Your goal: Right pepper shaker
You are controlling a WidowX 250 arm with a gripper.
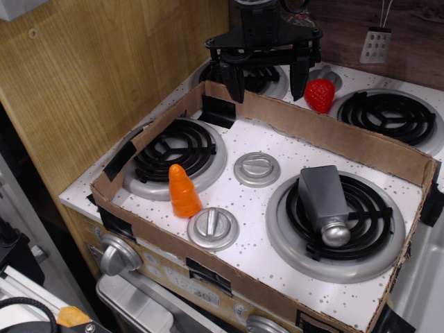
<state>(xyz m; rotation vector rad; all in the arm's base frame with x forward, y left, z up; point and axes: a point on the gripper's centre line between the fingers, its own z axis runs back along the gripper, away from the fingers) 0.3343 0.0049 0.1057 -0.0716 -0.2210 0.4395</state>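
Observation:
The pepper shaker [324, 203] is a gray tapered block with a shiny silver ball top. It lies on its side on the front right burner [338, 216], ball end toward the front. My gripper [269, 82] hangs at the back, above the far cardboard wall, well apart from the shaker. Its black fingers [234, 82] are spread wide and hold nothing.
A cardboard wall [326, 132] fences the stove top. An orange carrot [183, 191] stands upright by the front left burner [176, 150]. Two flat silver knobs [257, 168] [212, 228] lie between the burners. A red strawberry [320, 95] sits behind the wall.

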